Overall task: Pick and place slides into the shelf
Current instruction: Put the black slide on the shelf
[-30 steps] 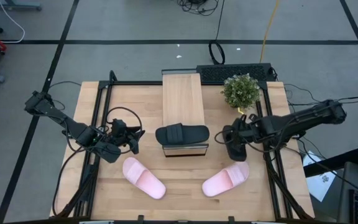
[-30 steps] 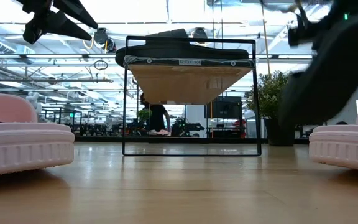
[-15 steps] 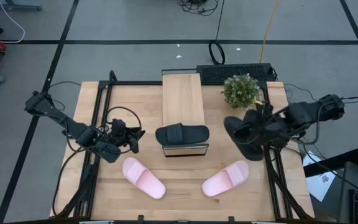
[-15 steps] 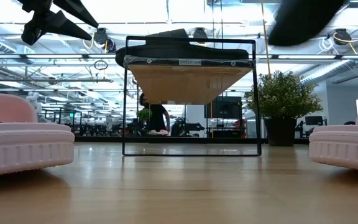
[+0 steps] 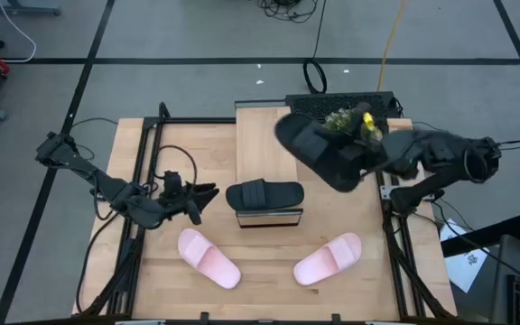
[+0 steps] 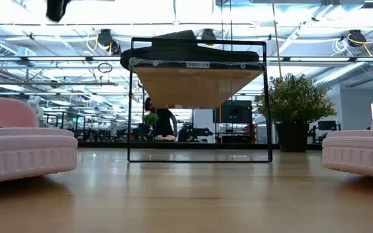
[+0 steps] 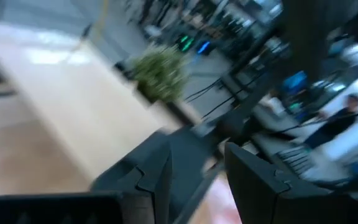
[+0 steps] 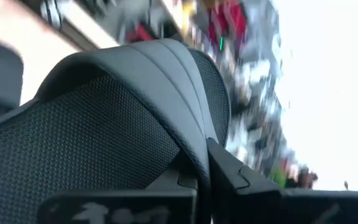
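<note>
My right gripper (image 5: 361,159) is shut on a black slide (image 5: 317,152) and holds it high over the table, just right of the shelf (image 5: 264,135). The shelf has a light wood top in a dark frame, and a second black slide (image 5: 264,194) lies across its near end on its sole. Two pink slides (image 5: 208,258) (image 5: 328,259) lie sole down on the table near its front edge. My left gripper (image 5: 206,191) hangs open left of the shelf, with nothing between its fingers (image 7: 157,180). My right gripper pinches the edge of the black slide's wide strap (image 8: 188,140) between its two fingers (image 8: 225,171). It comes at the strap roughly level from the table's right side. The slide is lifted clear of the table and tilted, reaching out from the fingers toward the shelf.
A small potted plant (image 5: 343,120) stands at the table's far right, partly under the lifted slide. A keyboard (image 5: 332,101) lies at the far edge. In the low view a person (image 6: 164,123) shows far behind the shelf (image 6: 198,97).
My right gripper has risen steeply with the black slide, which has gone from the table's right side to high in the air and toward the shelf's far end. Its wrist has rolled and the slide has turned with it. My left gripper has tipped up slightly.
</note>
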